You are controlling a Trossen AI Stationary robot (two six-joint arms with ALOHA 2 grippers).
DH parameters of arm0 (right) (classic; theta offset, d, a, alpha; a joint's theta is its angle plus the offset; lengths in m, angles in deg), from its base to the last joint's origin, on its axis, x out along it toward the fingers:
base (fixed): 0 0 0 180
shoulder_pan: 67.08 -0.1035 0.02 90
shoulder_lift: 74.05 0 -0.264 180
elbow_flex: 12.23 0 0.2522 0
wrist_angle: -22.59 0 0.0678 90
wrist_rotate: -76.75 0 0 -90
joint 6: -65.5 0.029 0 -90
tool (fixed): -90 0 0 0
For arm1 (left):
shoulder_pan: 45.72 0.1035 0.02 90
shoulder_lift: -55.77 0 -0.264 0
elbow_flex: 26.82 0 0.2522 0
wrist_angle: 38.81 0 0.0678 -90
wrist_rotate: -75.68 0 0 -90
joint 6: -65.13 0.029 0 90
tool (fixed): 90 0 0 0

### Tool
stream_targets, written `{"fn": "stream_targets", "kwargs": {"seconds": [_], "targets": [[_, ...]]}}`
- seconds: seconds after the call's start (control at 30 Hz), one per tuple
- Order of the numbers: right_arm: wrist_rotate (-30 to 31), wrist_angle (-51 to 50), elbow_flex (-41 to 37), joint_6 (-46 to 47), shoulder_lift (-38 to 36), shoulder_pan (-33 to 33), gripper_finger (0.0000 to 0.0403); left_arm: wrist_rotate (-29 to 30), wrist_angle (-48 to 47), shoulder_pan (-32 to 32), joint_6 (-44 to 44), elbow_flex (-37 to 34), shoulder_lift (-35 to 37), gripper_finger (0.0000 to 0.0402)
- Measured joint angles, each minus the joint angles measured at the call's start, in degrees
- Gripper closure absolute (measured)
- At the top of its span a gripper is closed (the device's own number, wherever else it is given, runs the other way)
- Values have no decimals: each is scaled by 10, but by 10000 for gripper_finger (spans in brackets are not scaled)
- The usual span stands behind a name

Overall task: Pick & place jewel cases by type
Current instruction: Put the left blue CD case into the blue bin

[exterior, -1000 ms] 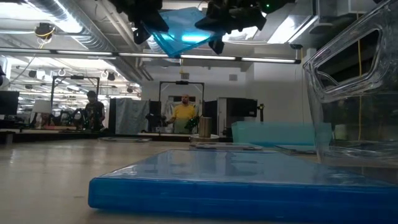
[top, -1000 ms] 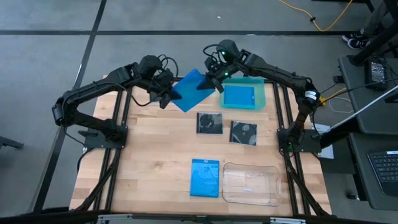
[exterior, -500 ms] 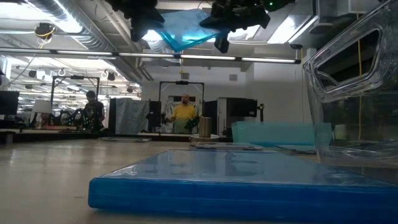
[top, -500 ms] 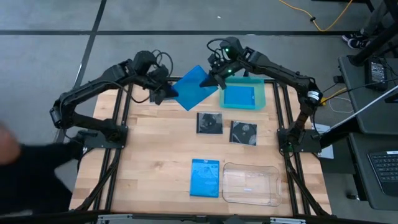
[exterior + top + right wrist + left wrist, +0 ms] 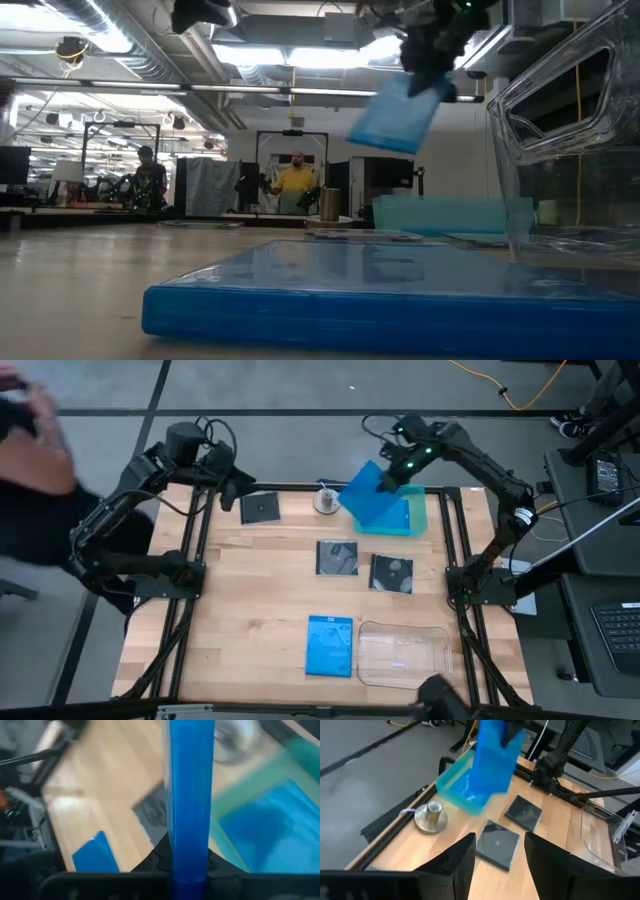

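My right gripper (image 5: pixel 396 472) is shut on a bright blue jewel case (image 5: pixel 368 500), held tilted in the air over the teal tray (image 5: pixel 420 510) at the far right. A second blue case (image 5: pixel 403 520) lies flat in that tray, and a third (image 5: pixel 330 645) lies flat on the table near the front. Three dark squarish cases lie flat on the wood: two mid-table (image 5: pixel 337 557) (image 5: pixel 391 572) and one at the far left (image 5: pixel 260 508). My left gripper (image 5: pixel 497 865) stands open with nothing between its fingers, high above the far left corner (image 5: pixel 232 482). My right gripper pinches the blue case by its upper end (image 5: pixel 189 847) between its two fingers, one on each flat face. The fingers slant down from the far right side. The case hangs steeply tilted below them (image 5: pixel 400 112), clear of tray and table.
A clear plastic tray (image 5: pixel 403 655) stands at the front right beside the blue case on the table. A small metal stand (image 5: pixel 326 500) sits at the far edge, left of the teal tray. A person (image 5: pixel 30 470) moves beside the table's left side.
My left gripper has opened, let go of the blue case and drawn back up toward the far left corner, uncovering a dark case. My right gripper has carried the blue case toward the right, over the teal tray, and turned; the case has tipped from nearly level to steep.
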Motion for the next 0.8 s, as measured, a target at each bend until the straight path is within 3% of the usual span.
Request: {"fn": "stream_targets", "kwargs": {"seconds": [0.23, 0.4, 0.63, 0.8], "targets": [[0, -8, -19, -7, -9, 102, 385, 3, -42, 0, 1, -1, 3, 240], [-24, 103, -156, 54, -55, 160, 386, 25, -47, -1, 5, -11, 3, 237], [-51, 356, -344, 211, -121, 165, 386, 32, -44, -1, 1, -34, 3, 242], [-21, 401, -419, 249, -126, 162, 386, 32, -43, -1, 0, -38, 3, 240]]}}
